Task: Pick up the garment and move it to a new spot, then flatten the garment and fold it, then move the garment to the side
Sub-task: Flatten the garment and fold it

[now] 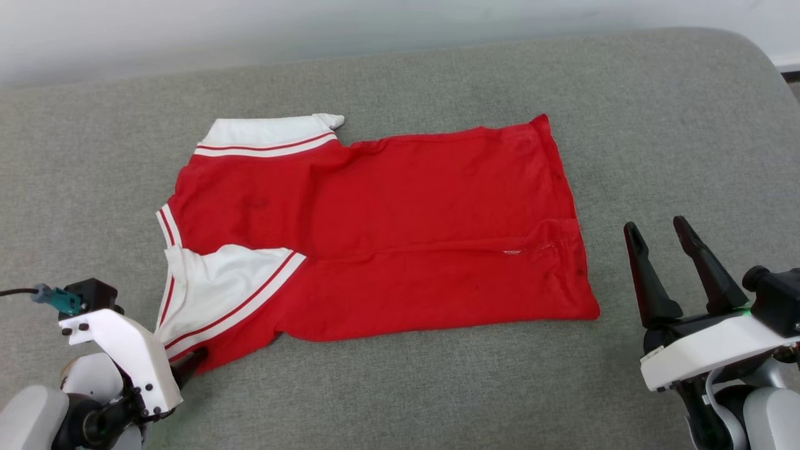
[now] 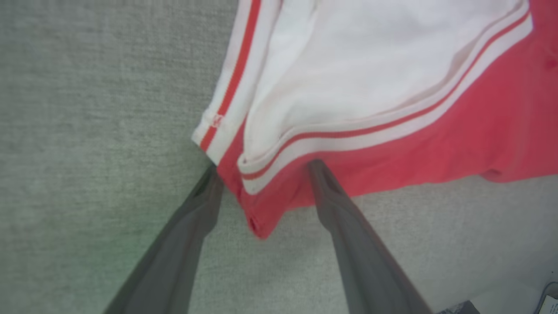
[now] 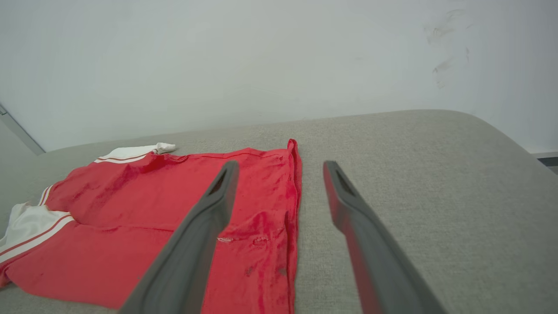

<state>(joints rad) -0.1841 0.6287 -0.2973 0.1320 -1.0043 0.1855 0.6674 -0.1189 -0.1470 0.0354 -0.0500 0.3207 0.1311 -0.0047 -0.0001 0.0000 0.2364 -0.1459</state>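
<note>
The garment [image 1: 375,231], a red jersey with white panels and red-and-white striped trim, lies flat on the grey cushion, folded lengthwise, with its sleeves to the left. My left gripper [image 1: 187,367] is at its near-left corner, mostly hidden under the white wrist. In the left wrist view that gripper [image 2: 264,168] stands open, and the garment's [image 2: 392,87] striped sleeve corner lies between the spread fingers. My right gripper [image 1: 655,226] hovers open just right of the garment's hem, apart from it. In the right wrist view the right gripper [image 3: 281,165] points over the garment's [image 3: 130,226] right edge.
The grey padded surface [image 1: 656,125] extends widely on all sides of the jersey, with a rounded far-right corner. A pale wall [image 3: 261,52] runs behind it. A cable with a teal plug [image 1: 59,299] sticks out from my left wrist.
</note>
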